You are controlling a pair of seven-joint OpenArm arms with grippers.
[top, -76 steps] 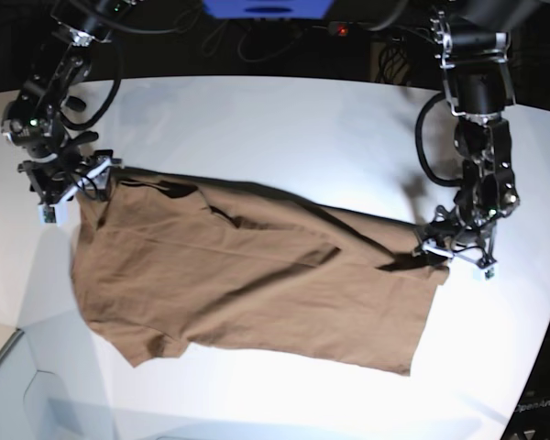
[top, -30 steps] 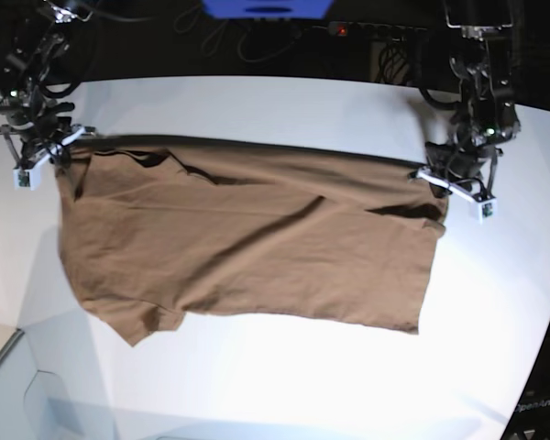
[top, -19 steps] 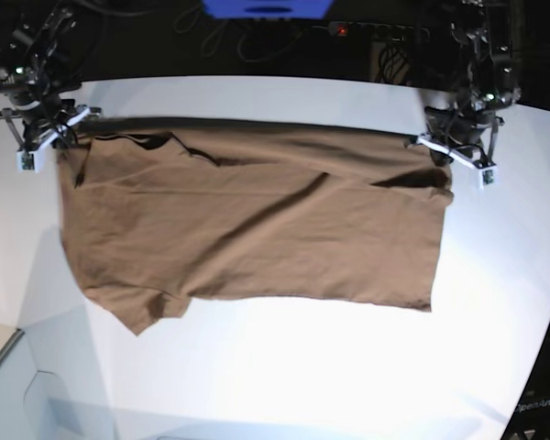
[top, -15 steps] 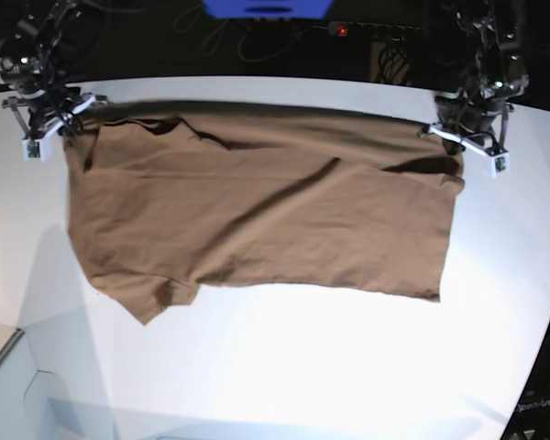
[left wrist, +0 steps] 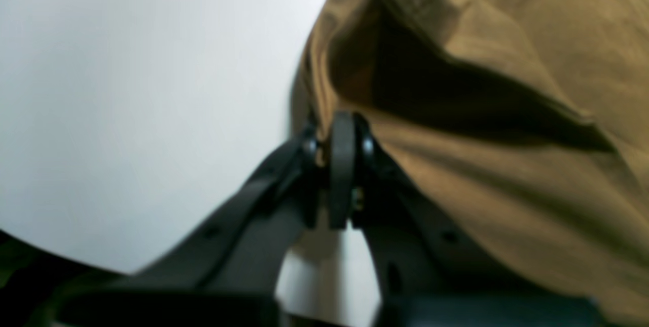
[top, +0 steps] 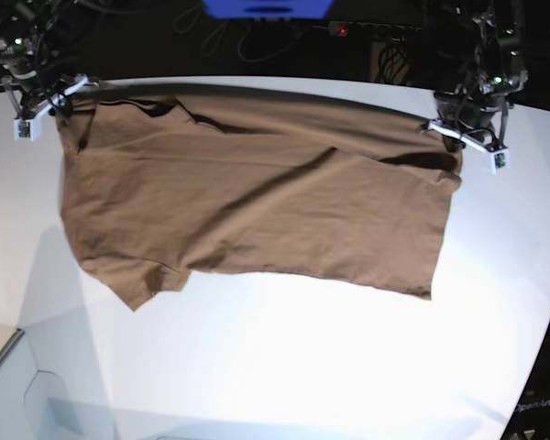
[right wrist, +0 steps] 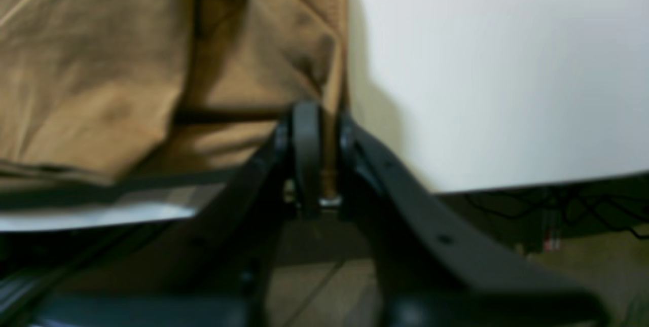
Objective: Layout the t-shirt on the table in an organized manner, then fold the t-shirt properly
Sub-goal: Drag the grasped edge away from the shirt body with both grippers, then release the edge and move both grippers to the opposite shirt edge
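The brown t-shirt [top: 257,202] lies spread and wrinkled across the far half of the white table [top: 302,367], with a sleeve sticking out at the front left. At the back left, my right gripper [top: 46,96] is shut on the shirt's far left corner. In the right wrist view its fingers [right wrist: 322,124] pinch the cloth [right wrist: 101,63] right at the table's [right wrist: 507,63] edge. My left gripper [top: 467,133] holds the far right corner. The left wrist view shows it [left wrist: 337,134] shut on the hem of the shirt [left wrist: 507,88], above the table [left wrist: 127,88].
The table's curved far edge runs just behind both grippers, with dark cables [top: 394,55] and a blue object [top: 266,7] beyond it. A pale bin-like corner [top: 18,394] shows at the front left. Floor and cables [right wrist: 557,215] show past the edge in the right wrist view.
Both grippers have moved toward the far edge of the table, dragging the shirt's upper edge with them. The whole shirt has slid away and stretched flatter.
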